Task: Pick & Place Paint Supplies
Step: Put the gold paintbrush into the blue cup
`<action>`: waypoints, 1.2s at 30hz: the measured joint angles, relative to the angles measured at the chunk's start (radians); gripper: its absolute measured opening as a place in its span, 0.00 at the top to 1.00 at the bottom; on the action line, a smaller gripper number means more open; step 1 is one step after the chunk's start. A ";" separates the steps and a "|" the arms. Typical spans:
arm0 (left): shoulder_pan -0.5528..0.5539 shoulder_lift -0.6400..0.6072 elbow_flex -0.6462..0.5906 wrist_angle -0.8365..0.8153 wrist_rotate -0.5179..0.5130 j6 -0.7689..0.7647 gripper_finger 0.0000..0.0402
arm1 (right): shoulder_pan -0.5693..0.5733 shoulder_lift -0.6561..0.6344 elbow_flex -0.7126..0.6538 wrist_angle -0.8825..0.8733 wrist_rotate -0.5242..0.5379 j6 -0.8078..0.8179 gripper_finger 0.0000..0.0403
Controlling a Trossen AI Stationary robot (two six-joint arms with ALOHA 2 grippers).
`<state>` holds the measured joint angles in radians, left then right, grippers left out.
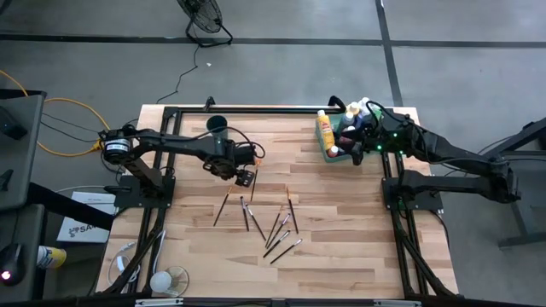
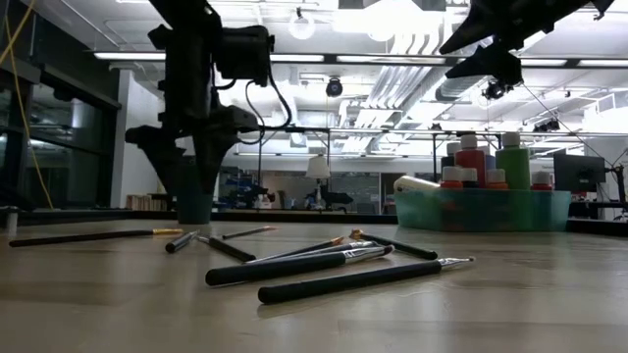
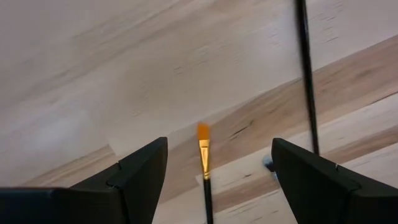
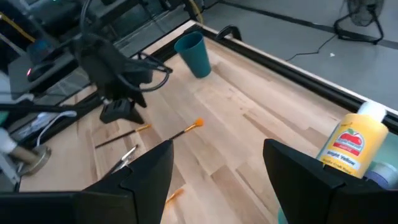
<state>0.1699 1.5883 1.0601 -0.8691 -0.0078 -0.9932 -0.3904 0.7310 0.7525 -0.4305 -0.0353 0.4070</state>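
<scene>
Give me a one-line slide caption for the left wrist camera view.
Open left gripper poised over pale wooden table, orange-tipped dark-handled paintbrush lying between its black fingers.

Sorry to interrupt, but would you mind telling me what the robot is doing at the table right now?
It is sorting paint supplies. The left gripper hangs open over the scattered brushes, with an orange-tipped brush lined up between its fingers, not yet gripped. The right gripper is open and empty above the green tray at the table's far right corner, which already holds several paint bottles. A yellow bottle lies at the tray's edge. A teal cup stands at the back.
</scene>
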 joint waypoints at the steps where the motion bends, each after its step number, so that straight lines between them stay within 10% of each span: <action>1: 0.000 0.000 -0.003 0.010 0.001 -0.003 0.30 | 0.000 0.000 0.000 -0.004 -0.010 -0.009 0.40; 36: -0.001 0.164 -0.007 0.034 0.054 0.049 0.38 | 0.060 0.000 0.000 -0.023 0.063 -0.008 0.40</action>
<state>0.1692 1.7519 1.0526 -0.8352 0.0460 -0.9437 -0.3309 0.7307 0.7525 -0.4536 0.0277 0.3988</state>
